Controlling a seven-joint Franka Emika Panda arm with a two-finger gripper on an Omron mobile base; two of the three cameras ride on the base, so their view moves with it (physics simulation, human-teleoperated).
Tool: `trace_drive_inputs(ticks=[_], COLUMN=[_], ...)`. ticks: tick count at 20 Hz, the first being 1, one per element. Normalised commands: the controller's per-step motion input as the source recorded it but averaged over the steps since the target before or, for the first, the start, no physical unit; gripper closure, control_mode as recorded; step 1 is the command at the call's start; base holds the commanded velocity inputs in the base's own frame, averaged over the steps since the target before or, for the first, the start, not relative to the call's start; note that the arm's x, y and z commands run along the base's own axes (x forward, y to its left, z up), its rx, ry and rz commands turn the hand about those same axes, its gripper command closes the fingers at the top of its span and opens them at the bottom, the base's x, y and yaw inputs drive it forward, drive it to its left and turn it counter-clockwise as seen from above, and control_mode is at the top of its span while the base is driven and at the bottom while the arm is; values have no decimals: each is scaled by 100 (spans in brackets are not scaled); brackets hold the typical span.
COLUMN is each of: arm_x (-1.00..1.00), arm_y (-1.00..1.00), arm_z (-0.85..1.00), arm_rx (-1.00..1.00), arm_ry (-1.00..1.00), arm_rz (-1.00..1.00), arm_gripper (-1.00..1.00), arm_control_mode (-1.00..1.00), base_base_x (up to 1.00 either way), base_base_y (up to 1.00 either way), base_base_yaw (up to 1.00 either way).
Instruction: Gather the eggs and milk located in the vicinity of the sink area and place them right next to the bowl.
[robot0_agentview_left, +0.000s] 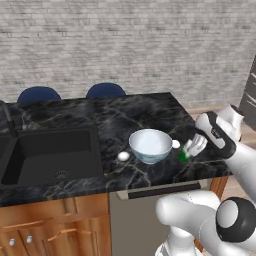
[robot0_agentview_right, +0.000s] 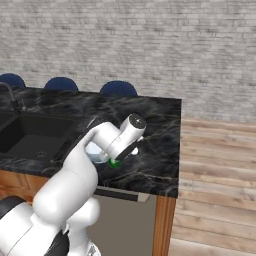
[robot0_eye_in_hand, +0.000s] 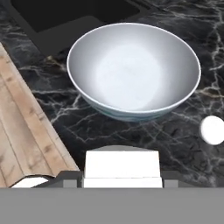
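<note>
The white bowl (robot0_agentview_left: 150, 145) stands on the black marble counter (robot0_agentview_left: 145, 112), right of the black sink (robot0_agentview_left: 50, 155). One white egg (robot0_agentview_left: 123, 156) lies just left of the bowl and another egg (robot0_agentview_left: 176, 144) lies just right of it. My gripper (robot0_agentview_left: 189, 151) is low over the counter, right of the bowl, shut on the milk (robot0_agentview_left: 183, 157), whose green base shows below the hand. In the hand view the milk's white top (robot0_eye_in_hand: 121, 165) sits between my fingertips, with the bowl (robot0_eye_in_hand: 133, 70) straight ahead and an egg (robot0_eye_in_hand: 213, 130) to the right. The milk's green base (robot0_agentview_right: 114, 163) peeks out under the arm.
A dark faucet (robot0_agentview_left: 9, 120) rises behind the sink. Three blue stools (robot0_agentview_left: 39, 94) (robot0_agentview_left: 105, 90) stand behind the counter. The counter's right edge (robot0_agentview_right: 177, 150) drops to a wooden floor (robot0_agentview_right: 220, 165). Wooden cabinets (robot0_agentview_left: 50, 230) run below the counter.
</note>
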Motion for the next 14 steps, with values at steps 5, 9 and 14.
trace_drive_inputs(ticks=[5,9,14], arm_x=[11,14,18], arm_y=[0,4,6], arm_z=[-12,-1,0], arm_rx=[-2,-3,-3], arm_ry=[-7,0,0], arm_rz=[12,10,9], arm_gripper=[100,100,100], arm_control_mode=[-100,-100,-100], base_base_x=[0,0,0], base_base_y=[0,0,0], base_base_yaw=[0,0,0])
